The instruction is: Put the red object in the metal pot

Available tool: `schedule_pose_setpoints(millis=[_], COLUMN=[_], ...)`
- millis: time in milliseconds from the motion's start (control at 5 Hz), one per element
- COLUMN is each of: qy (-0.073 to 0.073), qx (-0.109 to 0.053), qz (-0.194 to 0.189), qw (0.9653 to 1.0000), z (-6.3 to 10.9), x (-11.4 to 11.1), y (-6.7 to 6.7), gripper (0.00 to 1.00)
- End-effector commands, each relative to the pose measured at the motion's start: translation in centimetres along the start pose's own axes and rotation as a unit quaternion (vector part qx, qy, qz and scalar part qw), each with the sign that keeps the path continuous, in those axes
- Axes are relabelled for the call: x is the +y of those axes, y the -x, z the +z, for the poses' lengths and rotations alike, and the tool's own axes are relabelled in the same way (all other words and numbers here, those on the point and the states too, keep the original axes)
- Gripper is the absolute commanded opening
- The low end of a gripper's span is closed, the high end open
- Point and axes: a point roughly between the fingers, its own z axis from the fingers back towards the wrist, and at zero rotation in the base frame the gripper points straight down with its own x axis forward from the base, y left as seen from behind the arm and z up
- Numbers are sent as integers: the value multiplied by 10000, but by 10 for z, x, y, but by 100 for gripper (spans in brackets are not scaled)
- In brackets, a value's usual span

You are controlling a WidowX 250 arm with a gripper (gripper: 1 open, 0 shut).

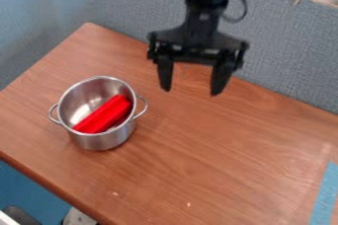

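The red object [103, 115] lies slanted inside the metal pot [82, 137], a shiny round steel pot at the left of the wooden table. One end of the bar leans on the pot's far rim. My gripper [192, 82] hangs above the table to the right of the pot and further back, well apart from it. Its two black fingers [165, 77] point down and stand wide open with nothing between them.
The brown wooden table [224, 160] spans the view, its front edge running along the lower left. A grey-blue fabric wall [284, 41] stands behind the table, close to the arm.
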Motion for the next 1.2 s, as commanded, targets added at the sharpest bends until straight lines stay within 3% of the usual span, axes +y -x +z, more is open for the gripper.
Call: schedule_pose_setpoints(millis=[0,200,400,600,1000], qy=[6,26,210,543,525], qx=[-38,135,79,132,54], qz=[-439,-320,-304,-409,-174], qw=[9990,9994,9993,9976,9985], z=[-16,6,18,10,-29], x=[12,2,-10,-21,-16], y=[-5,9,25,28,10], gripper=[100,0,100,100,100])
